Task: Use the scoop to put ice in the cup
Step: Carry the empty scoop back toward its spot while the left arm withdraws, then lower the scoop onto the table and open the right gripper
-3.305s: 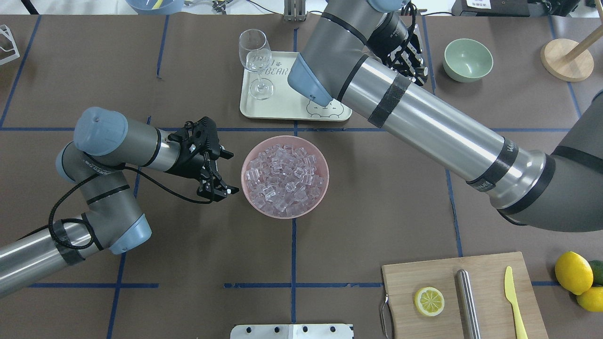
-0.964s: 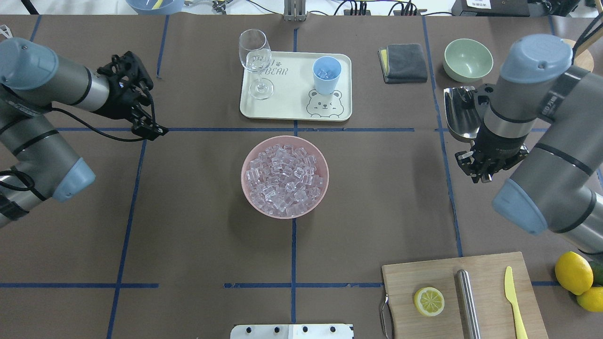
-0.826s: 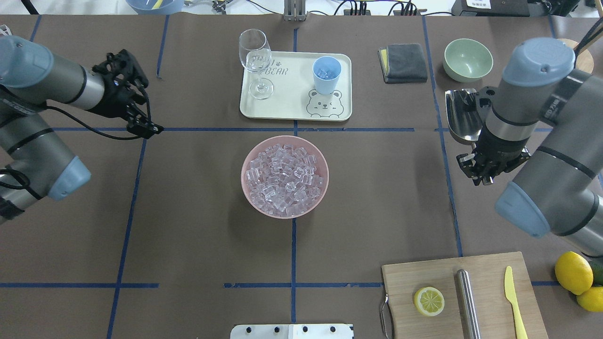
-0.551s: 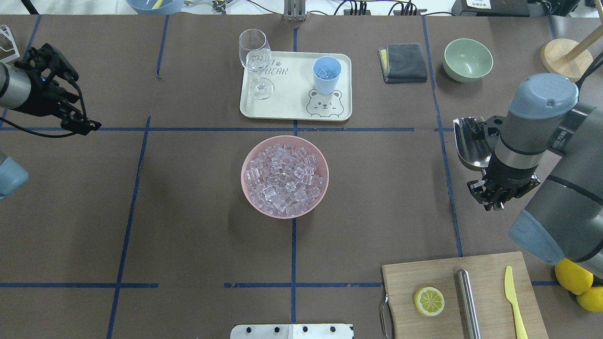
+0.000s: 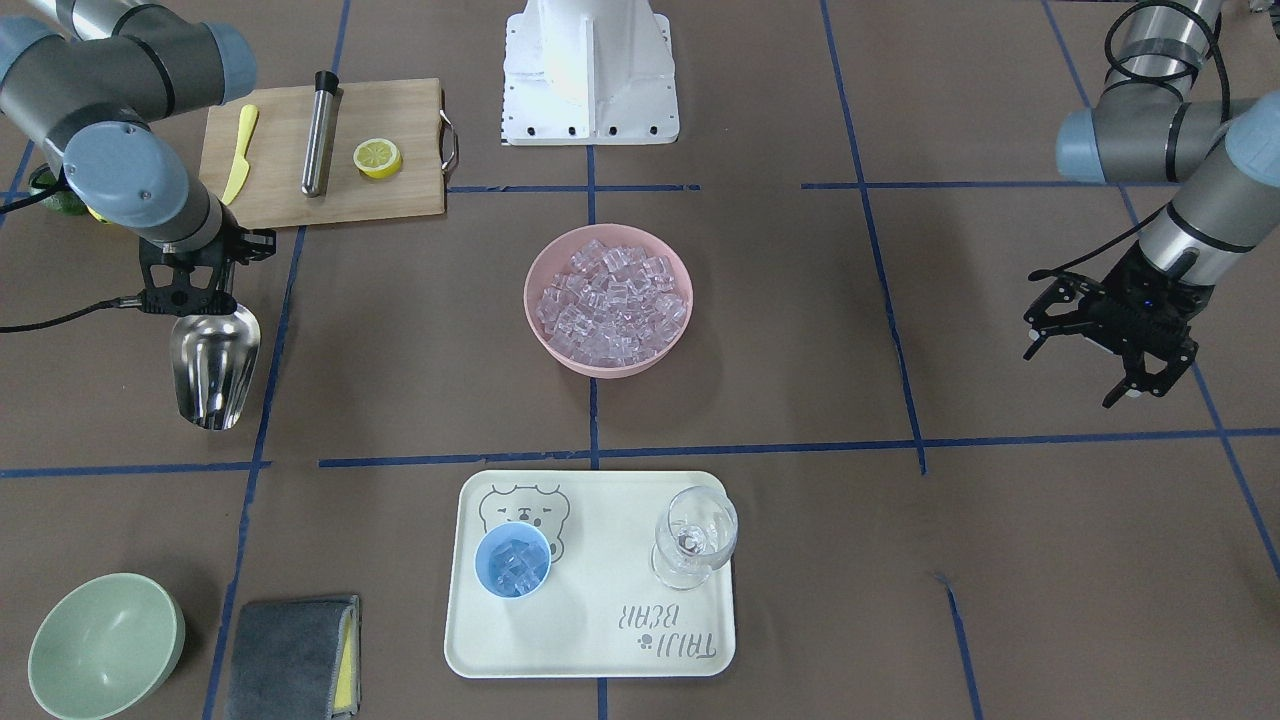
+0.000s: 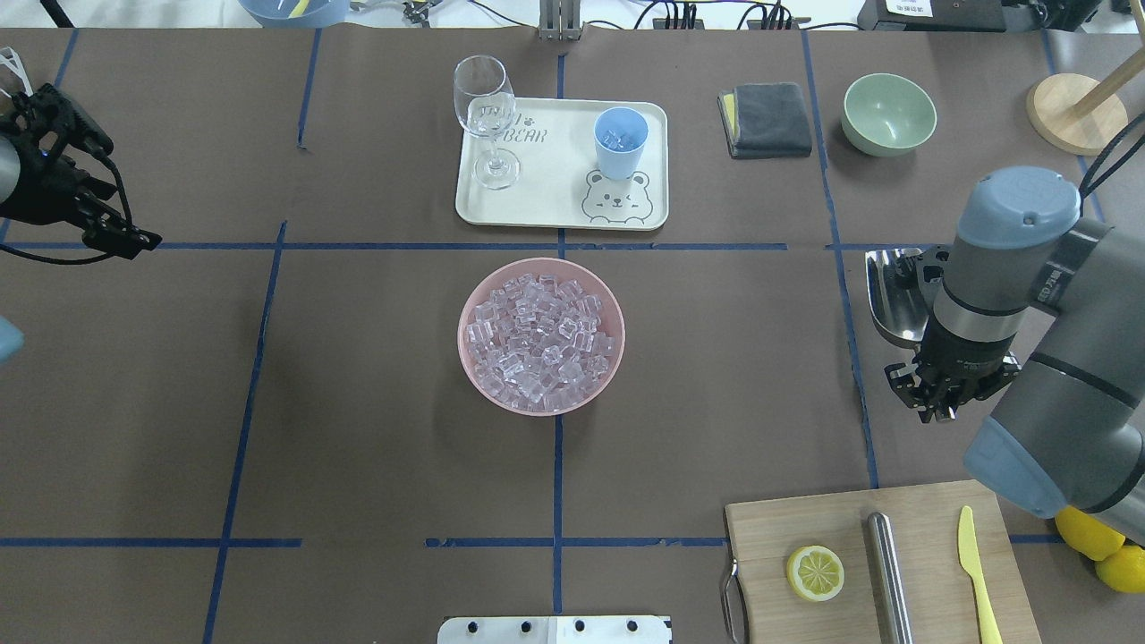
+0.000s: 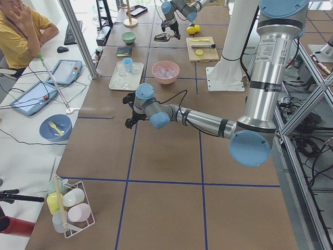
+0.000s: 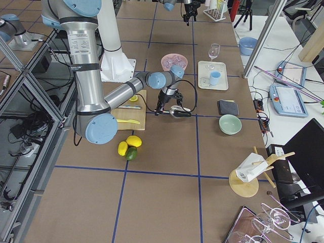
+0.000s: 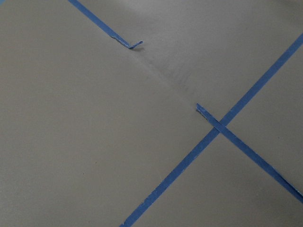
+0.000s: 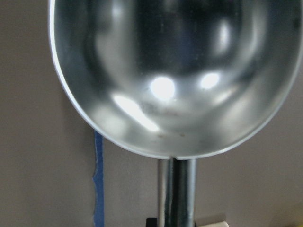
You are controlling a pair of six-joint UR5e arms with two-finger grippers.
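My right gripper (image 6: pixel 941 404) (image 5: pixel 195 300) is shut on the handle of the steel scoop (image 6: pixel 888 295) (image 5: pixel 213 368) and holds it above the table's right side. The scoop's trough (image 10: pixel 165 80) is empty. The light-blue cup (image 6: pixel 620 141) (image 5: pixel 512 560) stands on the cream tray (image 6: pixel 546 183) and holds a few ice cubes. The rest of the ice (image 6: pixel 540 335) (image 5: pixel 612 300) fills a pink bowl (image 6: pixel 462 338) at the table's middle. My left gripper (image 6: pixel 125 224) (image 5: pixel 1075 375) is open and empty at the far left, away from everything.
A wine glass (image 6: pixel 486 116) stands on the tray's left. A grey cloth (image 6: pixel 766 119) and a green bowl (image 6: pixel 888 114) sit at the back right. A cutting board (image 6: pixel 930 523) with a lemon half, steel tube and yellow knife lies front right, lemons (image 6: pixel 1114 563) beside it.
My right arm has swung off the tray, uncovering the cup, and carried the scoop right and back toward the robot. My left arm has pulled away from the pink bowl to the far left.
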